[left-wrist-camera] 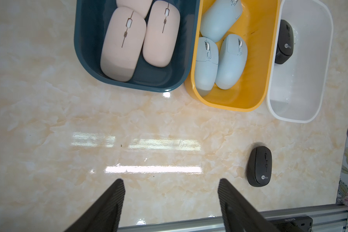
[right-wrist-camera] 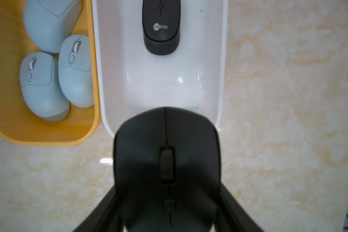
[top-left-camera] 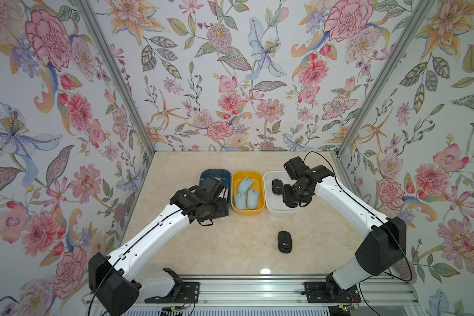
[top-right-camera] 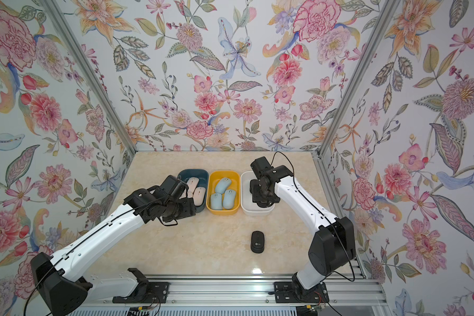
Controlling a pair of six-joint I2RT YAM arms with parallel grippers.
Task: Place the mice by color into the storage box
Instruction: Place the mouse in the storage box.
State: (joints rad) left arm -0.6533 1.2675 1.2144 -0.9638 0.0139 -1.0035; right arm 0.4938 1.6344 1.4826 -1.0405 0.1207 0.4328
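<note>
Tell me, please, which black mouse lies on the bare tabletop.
The black mouse alone near the front rail; a second mouse lies in the white box, and the right gripper holds the third mouse above it.

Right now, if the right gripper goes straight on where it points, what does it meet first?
Probably the bare floor of the white bin, short of the black mouse lying there; depth is unclear.

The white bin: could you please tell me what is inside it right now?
One black mouse lies inside the white bin, at its far end. The right gripper holds a second black mouse above the near end, hiding the floor beneath it.
</note>
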